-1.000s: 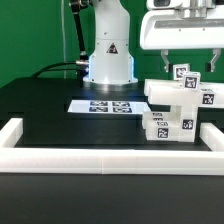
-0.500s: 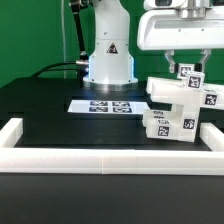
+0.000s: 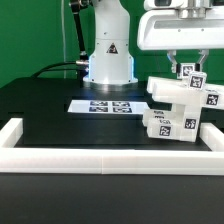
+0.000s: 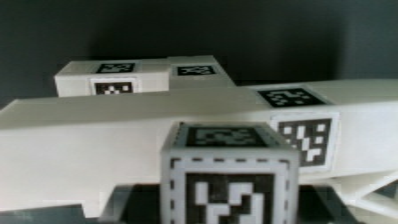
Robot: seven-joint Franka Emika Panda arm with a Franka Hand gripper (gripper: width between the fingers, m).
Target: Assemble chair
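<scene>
My gripper (image 3: pixel 187 67) hangs at the exterior view's upper right, shut on a small upright white tagged chair piece (image 3: pixel 190 71). In the wrist view that piece (image 4: pixel 231 170) fills the gap between my dark fingers, at my gripper (image 4: pixel 231 208). Just below it lies a pile of white tagged chair parts (image 3: pixel 180 112). A long bar (image 3: pixel 175 92) lies tilted on top of the pile, with blocky pieces (image 3: pixel 165 125) under it. The wrist view shows the long bar (image 4: pixel 160 110) right behind the held piece and another tagged block (image 4: pixel 134 76) beyond it. Whether the held piece touches the bar is unclear.
The arm's white base (image 3: pixel 108 55) stands at the back centre. The marker board (image 3: pixel 105 105) lies flat in front of it. A low white border rail (image 3: pixel 100 155) runs along the front and both sides of the black table.
My gripper has closed on the held piece. The top bar of the pile has tilted and moved a little toward the exterior view's right.
</scene>
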